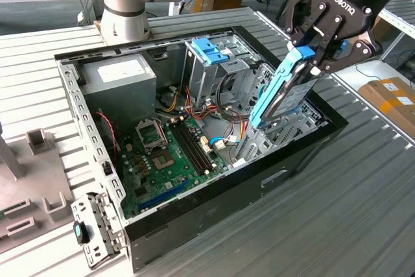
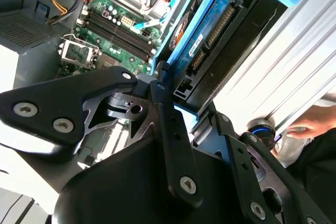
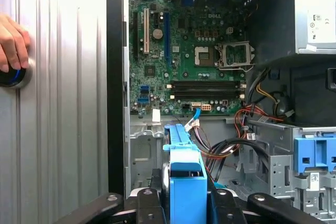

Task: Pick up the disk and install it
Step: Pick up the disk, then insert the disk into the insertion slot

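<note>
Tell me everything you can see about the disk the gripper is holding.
The disk is a flat grey drive edged by a blue plastic bracket, standing on edge and tilted. The gripper clamps its upper end; its lower end reaches down into the open case, by the metal bay on the exterior view's right. Its connector row shows in the second wrist view.

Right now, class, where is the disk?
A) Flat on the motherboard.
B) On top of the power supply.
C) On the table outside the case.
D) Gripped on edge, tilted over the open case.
D: in the exterior view the gripper is shut on the upper end of the disk, which slants down toward the open case.
</note>
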`<state>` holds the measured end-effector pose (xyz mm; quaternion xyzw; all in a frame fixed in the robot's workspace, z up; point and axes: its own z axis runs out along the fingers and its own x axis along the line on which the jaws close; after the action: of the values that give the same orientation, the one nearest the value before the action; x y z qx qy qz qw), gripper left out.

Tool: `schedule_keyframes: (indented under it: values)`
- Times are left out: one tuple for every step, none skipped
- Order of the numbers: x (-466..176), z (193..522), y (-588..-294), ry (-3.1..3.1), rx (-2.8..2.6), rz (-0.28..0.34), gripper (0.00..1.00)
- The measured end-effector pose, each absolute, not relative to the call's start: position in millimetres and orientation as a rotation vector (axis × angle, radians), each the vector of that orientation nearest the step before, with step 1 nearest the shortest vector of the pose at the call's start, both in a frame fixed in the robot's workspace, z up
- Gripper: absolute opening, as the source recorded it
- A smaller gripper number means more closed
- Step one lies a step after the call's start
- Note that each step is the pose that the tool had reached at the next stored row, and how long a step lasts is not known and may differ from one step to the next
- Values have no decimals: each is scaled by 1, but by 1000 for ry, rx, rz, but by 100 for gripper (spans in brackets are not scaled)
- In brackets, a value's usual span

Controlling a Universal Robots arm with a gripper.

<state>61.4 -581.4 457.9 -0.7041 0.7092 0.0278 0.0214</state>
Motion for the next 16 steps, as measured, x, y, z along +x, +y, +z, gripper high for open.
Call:
schedule_keyframes:
  values:
    - [64,458,-582,2198,-2183,86,37]
    - [66,457,-583,2198,-2182,86,37]
    - [67,457,-583,2198,-2182,86,37]
    - [67,457,-583,2198,-2182,86,37]
    - [67,457,-583,2198,-2182,86,37]
    - [67,457,-583,2198,-2182,86,37]
    - [67,457,-583,2198,-2182,86,37]
    - [67,457,-583,2198,-2182,86,37]
    - [67,457,-583,2198,-2182,86,37]
    - [67,457,-583,2198,-2182,86,37]
    - [67,457,-583,2198,-2182,86,37]
    - [68,457,-583,2198,-2182,86,37]
    - [68,457,-583,2198,-2182,86,37]
    - [68,457,-583,2198,-2182,86,37]
    - [68,457,-583,2198,-2182,86,37]
    - [68,457,-583,2198,-2182,86,37]
